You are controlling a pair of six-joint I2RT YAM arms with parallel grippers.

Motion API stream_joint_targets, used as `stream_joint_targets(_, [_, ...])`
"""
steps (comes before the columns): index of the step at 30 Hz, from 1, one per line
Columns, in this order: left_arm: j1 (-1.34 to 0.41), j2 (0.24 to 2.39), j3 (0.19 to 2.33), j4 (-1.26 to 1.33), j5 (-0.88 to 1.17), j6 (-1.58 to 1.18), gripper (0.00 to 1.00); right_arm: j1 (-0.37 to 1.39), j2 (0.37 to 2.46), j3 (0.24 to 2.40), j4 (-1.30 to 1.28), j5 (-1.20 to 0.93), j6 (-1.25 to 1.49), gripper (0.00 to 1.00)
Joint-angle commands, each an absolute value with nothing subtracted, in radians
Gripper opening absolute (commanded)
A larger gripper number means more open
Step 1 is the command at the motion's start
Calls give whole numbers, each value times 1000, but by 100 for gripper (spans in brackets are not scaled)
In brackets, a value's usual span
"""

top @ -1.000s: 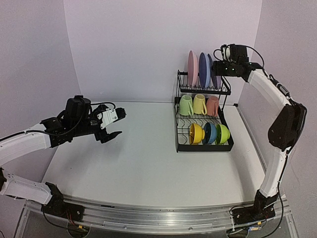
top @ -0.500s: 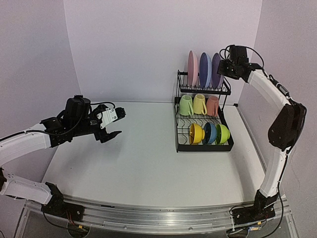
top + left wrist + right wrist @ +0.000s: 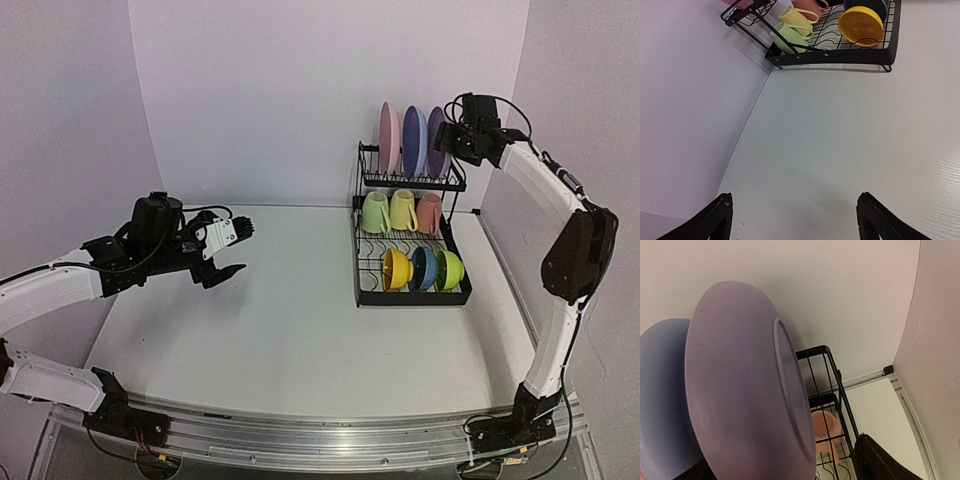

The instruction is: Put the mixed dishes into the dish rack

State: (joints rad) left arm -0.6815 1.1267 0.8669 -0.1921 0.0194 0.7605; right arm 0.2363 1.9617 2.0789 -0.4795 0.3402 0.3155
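Note:
The black wire dish rack (image 3: 412,297) stands at the back right. Pink (image 3: 388,135), blue (image 3: 412,140) and lilac (image 3: 435,140) plates stand on edge in its upper shelf. Pale green (image 3: 375,212), yellow (image 3: 402,210) and pink (image 3: 428,213) mugs and yellow (image 3: 396,268), dark blue (image 3: 424,268) and green (image 3: 450,269) bowls sit in the lower tray. My right gripper (image 3: 450,138) is open beside the lilac plate (image 3: 740,390), whose rim lies between the spread fingers without touching the visible finger (image 3: 875,460). My left gripper (image 3: 232,250) is open and empty above the table's left side.
The lilac back wall and right side wall stand close behind and beside the rack (image 3: 832,375). The left wrist view shows bare white table (image 3: 840,140), the left wall, and the rack's front rim (image 3: 840,55) with the yellow bowl (image 3: 861,24) far ahead.
My right gripper is still open beside the lilac plate. The plate now stands upright in the upper shelf. The left arm has not moved.

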Motion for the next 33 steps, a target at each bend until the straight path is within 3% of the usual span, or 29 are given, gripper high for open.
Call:
stream_joint_targets(1, [-676,1104,872,-199,35,759,85,238,1936,2099,-472,306,308,81])
stream_joint_targets(11, [-673,1097,883,-210,26,740,85,239,1866,2068,-479,255,290,90])
stream_joint_targets(21, [-610,1086,894,-235,50,591,85,238,1609,1899,-496,239,156,94])
stream_joint_targets(25, [-538,1081,895,-223,79,445,88,236,1458,1728,-509,201,91,96])
stream_joint_targets(33, [-337,977,732,-124,169,69,96,208,1083,1131,-502,230,31,97])
